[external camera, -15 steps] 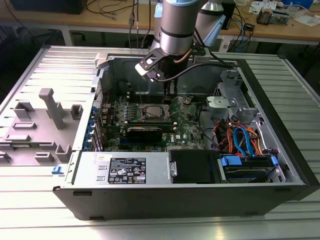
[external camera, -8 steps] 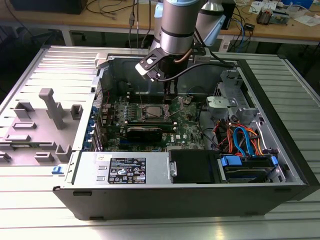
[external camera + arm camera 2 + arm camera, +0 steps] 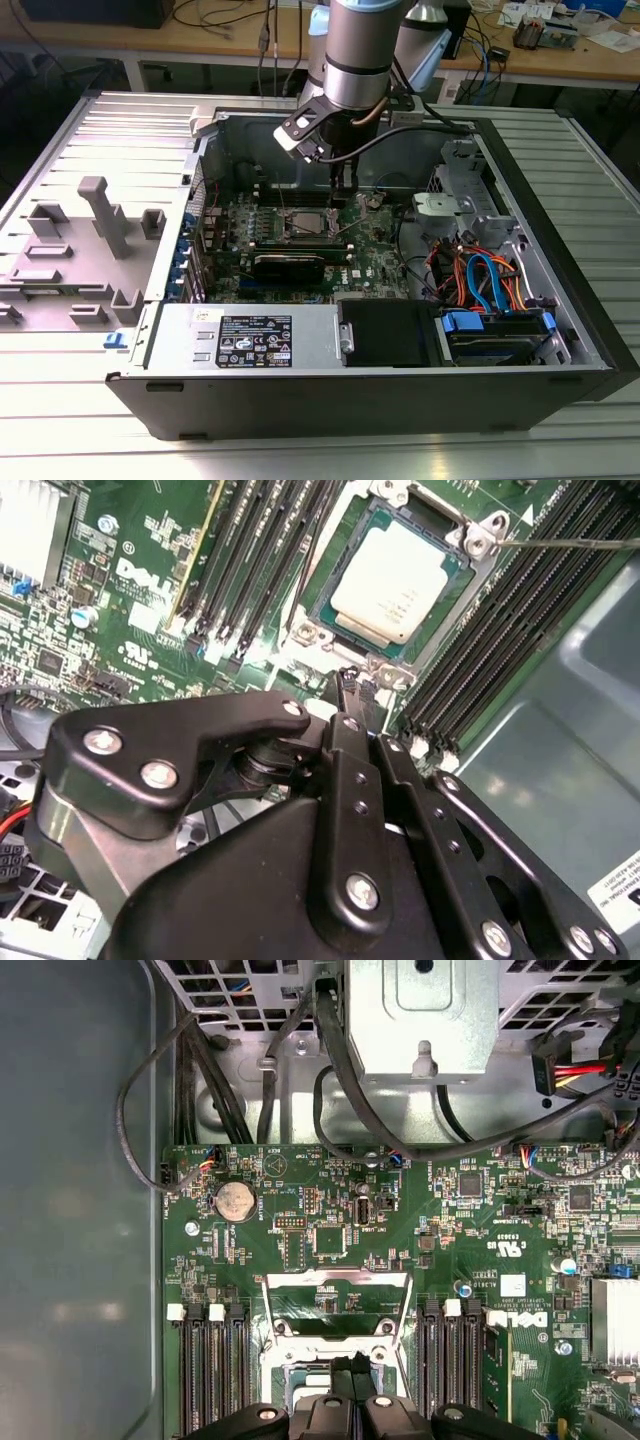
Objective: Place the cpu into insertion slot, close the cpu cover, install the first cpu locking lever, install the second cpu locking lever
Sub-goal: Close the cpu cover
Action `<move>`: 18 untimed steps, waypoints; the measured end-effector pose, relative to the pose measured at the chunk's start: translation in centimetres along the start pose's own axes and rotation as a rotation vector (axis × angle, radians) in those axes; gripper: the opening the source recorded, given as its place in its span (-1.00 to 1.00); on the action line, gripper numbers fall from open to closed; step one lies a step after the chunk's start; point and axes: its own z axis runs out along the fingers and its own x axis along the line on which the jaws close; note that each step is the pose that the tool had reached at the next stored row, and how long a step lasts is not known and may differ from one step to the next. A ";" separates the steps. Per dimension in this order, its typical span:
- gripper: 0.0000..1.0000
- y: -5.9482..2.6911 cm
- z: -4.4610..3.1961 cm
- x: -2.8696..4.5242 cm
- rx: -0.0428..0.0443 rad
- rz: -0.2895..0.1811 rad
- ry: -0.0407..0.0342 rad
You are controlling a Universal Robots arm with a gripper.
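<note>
The cpu (image 3: 400, 575), a silver-grey square chip, lies seated in the insertion slot (image 3: 340, 565) on the green motherboard; in the exterior view that insertion slot (image 3: 303, 223) sits mid-board. The cpu cover (image 3: 335, 1280), a silver frame with a square window, stands swung open off the slot. My gripper (image 3: 352, 685) is shut with nothing between its fingers, its tips at the slot's edge beside the chip. In the first wrist view the gripper (image 3: 352, 1362) sits just in front of the open cover. A thin wire locking lever (image 3: 570, 542) runs off from a slot corner.
Long black memory slots (image 3: 250, 560) flank the slot on both sides. Black cables (image 3: 330, 1070) and a metal drive cage (image 3: 420, 1010) lie beyond the board. The power supply (image 3: 250, 340) and case walls (image 3: 560, 200) hem the board in. Grey fixtures (image 3: 100, 215) stand on the exterior view's left.
</note>
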 end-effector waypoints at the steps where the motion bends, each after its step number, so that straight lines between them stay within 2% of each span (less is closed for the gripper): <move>1: -0.79 0.00 -0.15 0.00 0.0000 0.000 0.0000; 5: -0.79 -0.01 -0.65 -0.01 -0.0001 0.000 0.0002; 7: -0.79 -0.03 -0.66 -0.01 -0.0005 0.000 0.0002; 12: -0.79 -0.01 -0.65 -0.01 -0.0100 0.000 0.0001; 14: -0.79 0.22 -0.67 -0.01 -0.0100 0.000 0.0000; 15: -0.79 0.69 -0.69 -0.01 -0.0100 0.000 -0.0002; 18: -0.79 1.36 -0.69 -0.01 -0.0101 0.000 0.0001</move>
